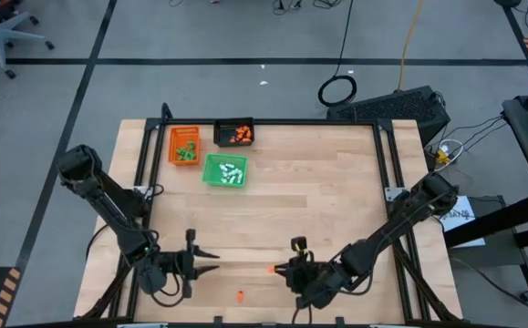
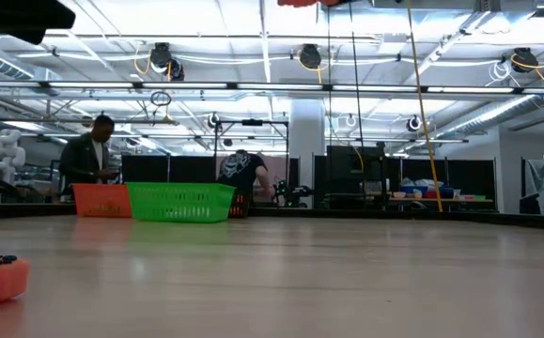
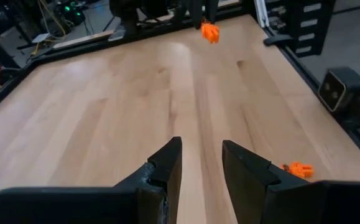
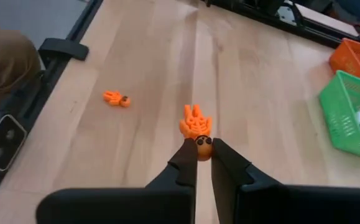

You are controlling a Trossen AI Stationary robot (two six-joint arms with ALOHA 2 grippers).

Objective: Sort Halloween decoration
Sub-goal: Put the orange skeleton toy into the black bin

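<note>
Currently: right gripper (image 4: 204, 157) well above the near part of the table (image 1: 336, 200), fingers closed on a small orange piece (image 4: 196, 126), gripped at its round end and projecting forward past the fingertips. Left gripper (image 3: 201, 163) near the front edge, level with the right one, pointing toward it; fingers partly apart, nothing between them. Second orange piece (image 1: 241, 295) flat on the wood near the front edge, between the two grippers and apart from both. Three trays at the far left of the table: orange tray (image 1: 184, 145) with green pieces, black tray (image 1: 234, 133) with orange pieces, green tray (image 1: 224, 170) with white pieces.
</note>
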